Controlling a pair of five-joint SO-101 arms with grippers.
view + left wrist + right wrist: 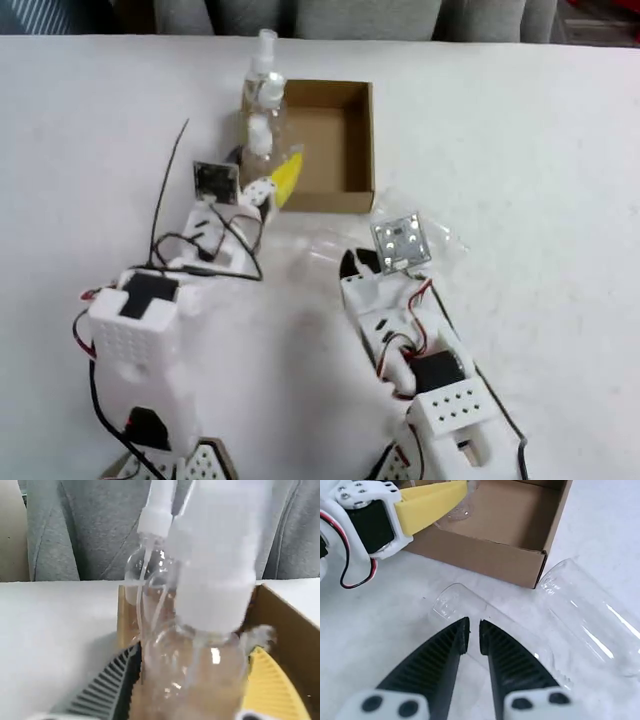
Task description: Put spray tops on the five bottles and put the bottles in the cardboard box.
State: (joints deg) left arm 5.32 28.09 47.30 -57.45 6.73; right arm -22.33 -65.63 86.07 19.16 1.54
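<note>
White table (520,130), left gripper (262,166) pinching spray-topped bottle (195,675) at cardboard box (330,200), right gripper (473,630) closed beside loose bottles (590,620)

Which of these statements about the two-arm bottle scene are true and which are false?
1. The left end effector grips a clear plastic bottle fitted with a white spray top. True.
2. The brown cardboard box is closed by a lid. False: its top is open.
3. Two clear bottles lie on their sides on the white table beside the box. True.
4. The right end effector holds a spray top. False: it holds nothing and hangs over one of the lying bottles.
</note>
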